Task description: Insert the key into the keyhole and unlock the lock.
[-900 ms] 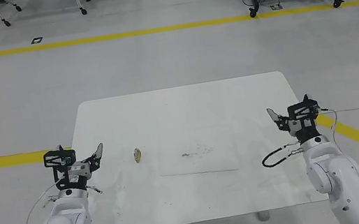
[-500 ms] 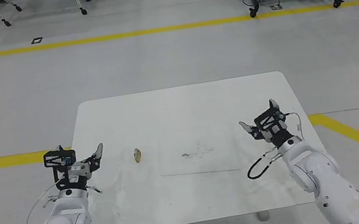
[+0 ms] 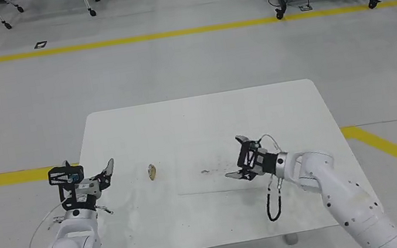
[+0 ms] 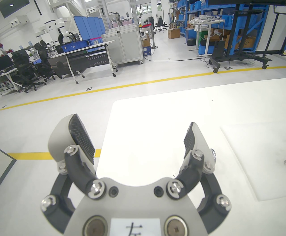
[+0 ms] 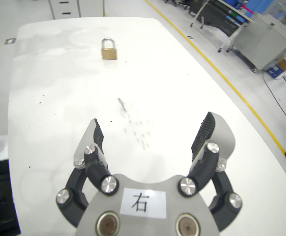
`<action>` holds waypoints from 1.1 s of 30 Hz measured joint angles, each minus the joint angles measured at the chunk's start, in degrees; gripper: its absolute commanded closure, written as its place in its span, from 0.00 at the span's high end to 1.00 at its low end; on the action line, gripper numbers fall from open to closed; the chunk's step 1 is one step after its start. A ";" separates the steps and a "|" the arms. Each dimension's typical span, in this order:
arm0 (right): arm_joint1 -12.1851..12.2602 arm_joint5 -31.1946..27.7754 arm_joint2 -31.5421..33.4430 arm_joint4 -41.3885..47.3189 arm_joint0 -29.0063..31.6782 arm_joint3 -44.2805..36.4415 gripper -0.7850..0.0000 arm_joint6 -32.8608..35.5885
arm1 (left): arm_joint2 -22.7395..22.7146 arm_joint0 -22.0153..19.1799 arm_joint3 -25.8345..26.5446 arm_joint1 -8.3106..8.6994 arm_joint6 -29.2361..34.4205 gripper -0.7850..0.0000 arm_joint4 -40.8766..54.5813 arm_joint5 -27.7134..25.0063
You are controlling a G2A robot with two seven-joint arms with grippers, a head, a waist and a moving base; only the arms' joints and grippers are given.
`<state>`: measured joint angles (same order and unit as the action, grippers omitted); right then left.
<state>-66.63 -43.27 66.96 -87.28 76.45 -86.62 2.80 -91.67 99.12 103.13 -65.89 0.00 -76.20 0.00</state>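
A small brass padlock [image 3: 152,171] with a silver shackle lies on the white table [image 3: 182,119], left of centre. The small metal key [image 3: 206,172] lies flat near the middle. In the right wrist view the key [image 5: 122,104] lies a short way beyond my open fingers, with the padlock [image 5: 109,51] farther off. My right gripper [image 3: 235,157] hovers just right of the key, open and holding nothing; its own view shows the right gripper [image 5: 152,120] spread wide. My left gripper [image 3: 87,170] stands open at the table's left edge, left of the padlock, and the left gripper [image 4: 133,121] is empty.
A thin pale sheet [image 3: 216,184] lies flat on the table under the key area, and its edge [image 4: 257,156] shows in the left wrist view. Small dark scuffs [image 5: 138,131] mark the surface near the key. Yellow floor lines and wheeled racks surround the table.
My right arm has swung from the table's right edge leftward across the table to just beside the key, staying open. The left arm, padlock and key have not moved.
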 measured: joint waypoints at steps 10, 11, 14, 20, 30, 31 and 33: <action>-2.34 -6.38 -11.82 -5.02 -13.25 9.97 0.40 0.20 | 0.00 0.00 0.00 0.00 0.00 1.00 0.00 0.00; -2.84 -6.54 -13.11 -4.45 -14.89 11.86 0.37 0.65 | 0.00 0.00 0.00 0.00 0.00 1.00 0.00 0.00; -4.30 -7.14 -16.70 -2.97 -18.80 16.53 0.32 2.44 | 0.00 0.00 0.00 0.00 0.00 1.00 0.00 0.00; -7.18 -8.93 -22.84 0.19 -24.76 25.04 0.29 4.60 | 0.00 0.00 0.00 0.00 0.00 1.00 0.00 0.00; -9.52 -8.63 -26.29 2.04 -29.52 32.05 0.00 4.27 | 0.00 0.00 0.00 0.00 0.00 1.00 0.00 0.00; -9.69 -8.60 -26.56 2.13 -29.75 32.48 0.00 4.29 | 0.00 0.00 0.00 0.00 0.00 1.00 0.00 0.00; -10.10 -8.66 -27.18 2.39 -30.29 33.51 0.00 4.30 | 0.00 0.00 0.00 0.00 0.00 1.00 0.00 0.00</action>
<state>-76.73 -51.93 39.78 -84.90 46.16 -53.10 7.10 -91.67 99.12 103.13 -65.89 0.00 -76.20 0.00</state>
